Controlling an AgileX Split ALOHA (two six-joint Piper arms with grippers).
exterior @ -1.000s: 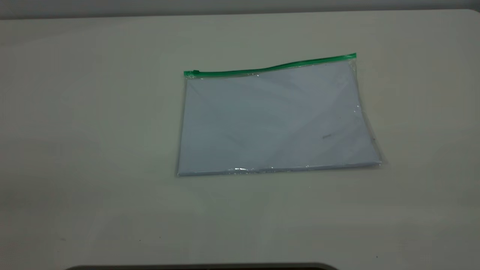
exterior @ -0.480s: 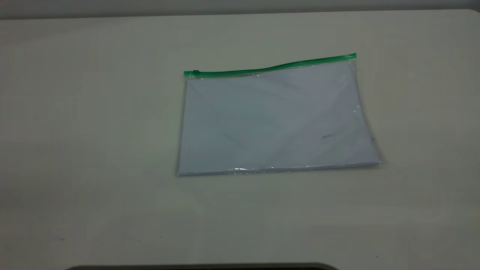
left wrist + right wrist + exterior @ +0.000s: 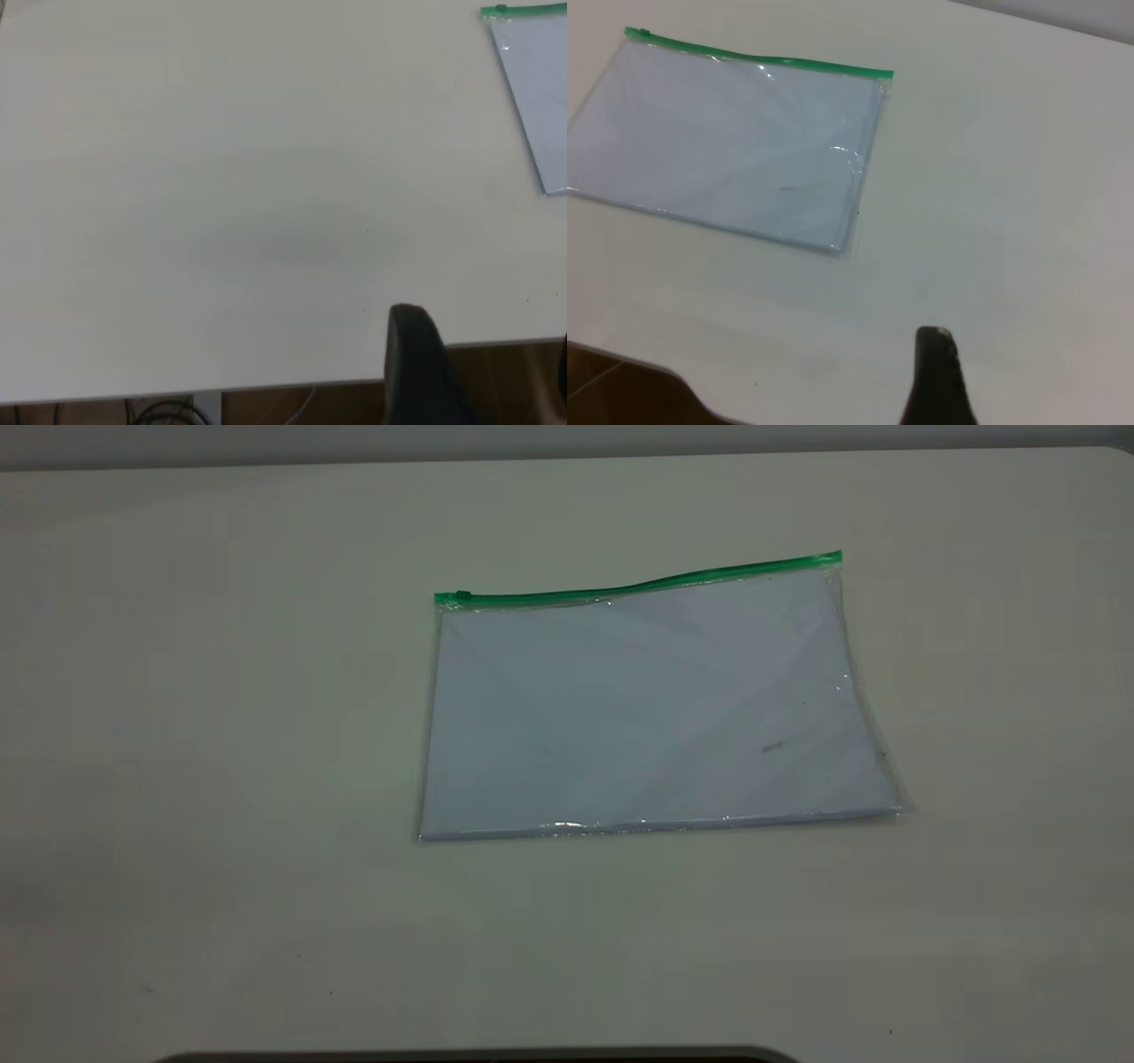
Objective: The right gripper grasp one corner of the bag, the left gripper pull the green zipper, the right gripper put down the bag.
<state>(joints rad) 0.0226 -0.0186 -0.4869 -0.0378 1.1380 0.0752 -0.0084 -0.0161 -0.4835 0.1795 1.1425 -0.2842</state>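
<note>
Flat on the counter [image 3: 221, 735] lies the bag [image 3: 647, 708], its zipper [image 3: 638, 586] along the far edge and the slider [image 3: 462, 594] at that edge's left end. Both tools sit well apart from the bag; both are open.

A pale table [image 3: 221, 735] with dark cables [image 3: 159, 412] hanging below its edge.

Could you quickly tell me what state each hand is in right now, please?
Left hand: part open; away from the bag, holding nothing.
Right hand: open; one finger shows, short of the bag.
</note>
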